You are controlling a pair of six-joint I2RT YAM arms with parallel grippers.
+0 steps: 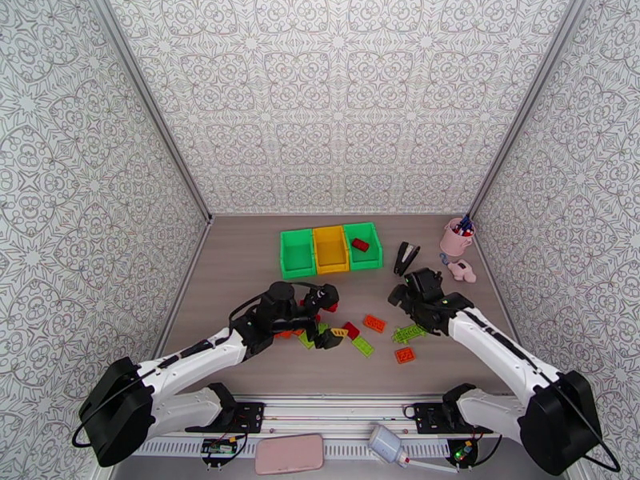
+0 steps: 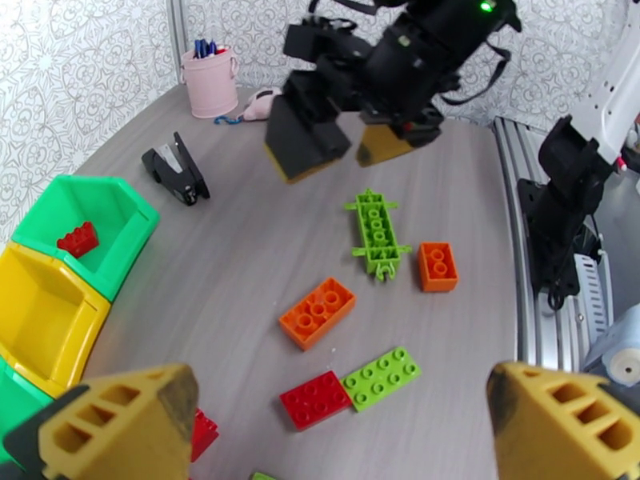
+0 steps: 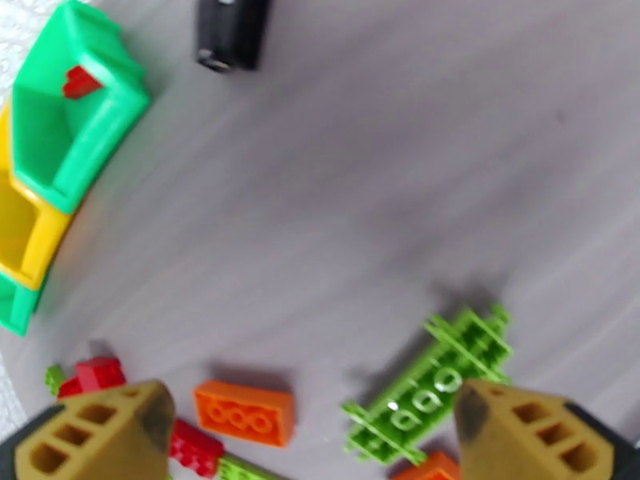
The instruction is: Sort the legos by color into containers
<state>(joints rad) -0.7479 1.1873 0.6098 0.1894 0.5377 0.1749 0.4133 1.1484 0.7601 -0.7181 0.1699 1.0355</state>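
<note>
Three joined containers (image 1: 331,266), green, yellow and green, sit in a row running left to right at the far middle of the table. One red lego (image 1: 360,245) lies in the right green bin. Other legos lie scattered on the table between the arms. Among them a long lime green lego (image 1: 409,333) lies flat, its long axis slanting from near left to far right. The left gripper (image 1: 326,318) hovers over a red and orange cluster, fingers spread wide and empty. The right gripper (image 2: 342,154) hangs just beyond the lime piece, likewise wide and empty.
</note>
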